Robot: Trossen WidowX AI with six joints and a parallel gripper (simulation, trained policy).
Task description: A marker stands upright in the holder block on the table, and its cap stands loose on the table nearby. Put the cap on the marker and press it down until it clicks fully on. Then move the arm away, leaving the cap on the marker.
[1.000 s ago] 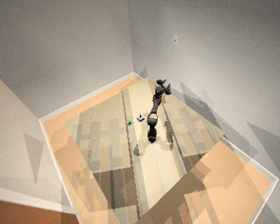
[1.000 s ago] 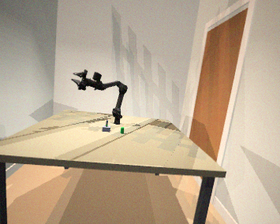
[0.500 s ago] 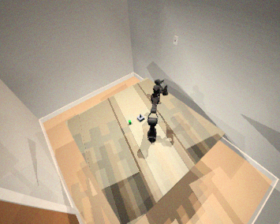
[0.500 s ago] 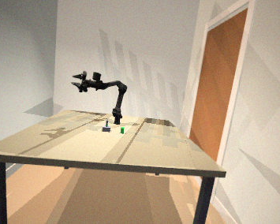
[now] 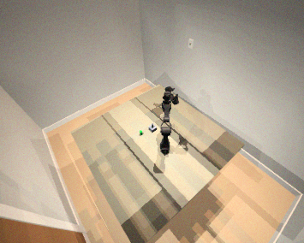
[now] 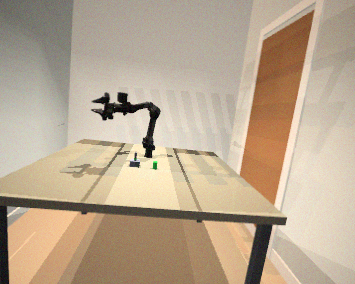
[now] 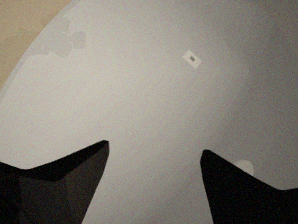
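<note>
The marker [image 5: 152, 125] [image 6: 135, 156] stands upright, thin and dark, in the small blue-grey holder block [image 5: 152, 128] [image 6: 134, 163]. The green cap [image 5: 140, 133] [image 6: 155, 165] stands on the table a short way from the block, to its right in the exterior view. The marker's top shows no green. My gripper [image 5: 174, 94] [image 6: 93, 106] [image 7: 155, 152] is open, with nothing between its fingers. It is held high above the table, well away from the marker and the cap, and points out level. Neither marker nor cap shows in the wrist view.
The table [image 5: 169, 175] [image 6: 153, 200] has patchy shadows and dark stripes across its top. The arm's base stands near the holder block. Grey walls stand around the table; one wall has a small outlet plate [image 5: 190, 43] [image 7: 192, 59]. A brown door [image 6: 278, 100] is at the right in the exterior view.
</note>
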